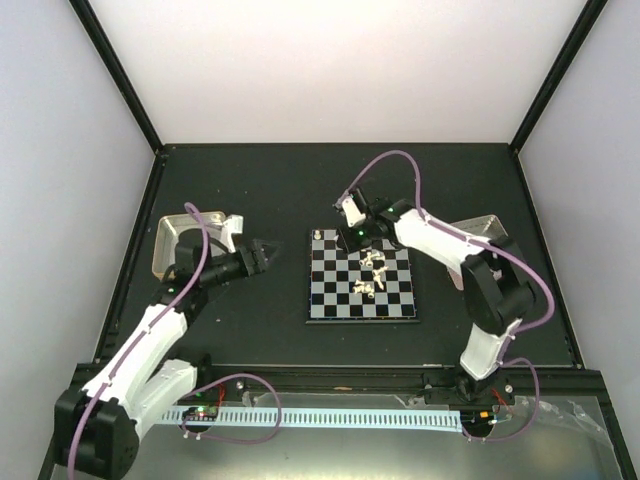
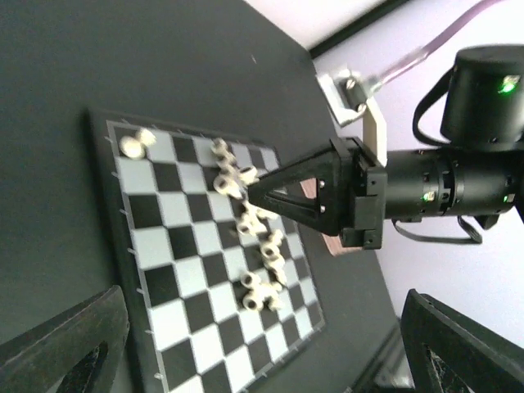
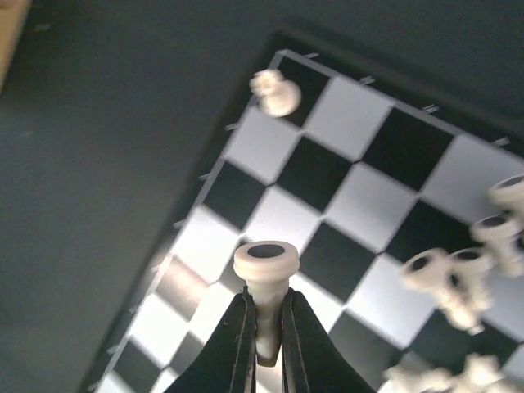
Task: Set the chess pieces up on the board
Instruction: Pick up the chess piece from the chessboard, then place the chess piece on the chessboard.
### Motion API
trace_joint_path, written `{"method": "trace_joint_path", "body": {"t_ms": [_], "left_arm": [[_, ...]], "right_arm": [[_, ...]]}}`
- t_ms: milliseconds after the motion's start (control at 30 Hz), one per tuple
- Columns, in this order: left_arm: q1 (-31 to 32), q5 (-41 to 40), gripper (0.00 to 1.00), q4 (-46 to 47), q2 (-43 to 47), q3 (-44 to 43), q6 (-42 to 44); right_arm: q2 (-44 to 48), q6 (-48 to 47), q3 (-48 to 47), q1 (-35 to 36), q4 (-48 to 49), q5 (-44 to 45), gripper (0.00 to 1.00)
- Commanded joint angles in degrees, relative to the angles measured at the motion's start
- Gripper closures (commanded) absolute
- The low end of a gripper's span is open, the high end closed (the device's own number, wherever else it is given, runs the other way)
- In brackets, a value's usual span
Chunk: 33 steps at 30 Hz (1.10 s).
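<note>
The board (image 1: pixel 335 302) is laid flat on the dark tabletop (image 1: pixel 260 190), in front of the two arms.

The right pincer (image 3: pixel 264 309) is held over the board's far edge, a few squares along from its far-left corner. It is closed on a cream-white chess piece (image 3: pixel 264 260), which is clamped by its stem between the two fingers (image 3: pixel 236 348). The piece's flared round end, with a dark hollow centre, is turned up, away from the board. The piece does not touch the board.

A second cream-white piece (image 3: pixel 277 92) is seen on the board's far-left corner square, alone and well apart from the others. A scattered cluster of cream-white pieces (image 1: pixel 372 272) is spread over the board's middle squares toward its right half. Several are tipped on their sides and some touch one another.

The left pincer (image 1: pixel 262 256) is held to the left of the board, apart from it and aimed at it. Its fingers (image 2: pixel 70 344) are spread wide in the left wrist view, and nothing is held between them.

A gold tray (image 1: pixel 165 250) is placed left of the board, beside the left arm. Another tray (image 1: pixel 488 226) is partly hidden behind the right arm, right of the board.
</note>
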<state>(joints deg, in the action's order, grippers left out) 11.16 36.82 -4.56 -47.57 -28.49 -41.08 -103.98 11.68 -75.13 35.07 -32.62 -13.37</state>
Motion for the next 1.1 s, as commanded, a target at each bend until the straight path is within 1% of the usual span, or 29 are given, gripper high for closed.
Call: {"method": "trace_joint_path", "body": {"t_ms": [0, 100, 200, 300, 433, 600, 800, 1067], "left_arm": [[5.9, 1.5, 0.08, 7.3, -2.2, 0.5, -4.9], [9.0, 0.9, 0.08, 9.1, -4.2, 0.8, -7.5], [11.3, 1.2, 0.13, 11.3, -6.3, 1.0, -9.8], [13.2, 1.7, 0.2, 14.3, -8.6, 1.0, -12.9], [15.2, 2.5, 0.32, 18.0, -10.9, 0.6, -15.9], [16.1, 4.3, 0.46, 18.5, -12.6, -0.2, -16.5], [16.3, 4.5, 0.65, 15.8, -12.9, -0.5, -15.1], [16.3, 3.9, 0.87, 19.7, -12.8, -0.1, -17.6]], "right_arm": [[7.4, 4.2, 6.4, 0.9, 7.3, -15.2, 0.98], [11.4, 4.7, 11.1, 1.6, 11.6, -24.5, 0.99], [14.4, 4.9, 14.5, 2.7, 15.1, -28.7, 0.99], [16.1, 5.6, 16.3, 3.7, 18.5, -32.1, 0.99], [16.8, 6.4, 16.6, 5.0, 20.7, -34.4, 0.99], [16.9, 9.2, 17.2, 5.8, 24.3, -35.8, 0.99], [16.6, 12.3, 17.7, 5.8, 27.9, -35.6, 0.99], [17.0, 13.5, 18.7, 5.9, 29.3, -35.2, 0.99]]}}
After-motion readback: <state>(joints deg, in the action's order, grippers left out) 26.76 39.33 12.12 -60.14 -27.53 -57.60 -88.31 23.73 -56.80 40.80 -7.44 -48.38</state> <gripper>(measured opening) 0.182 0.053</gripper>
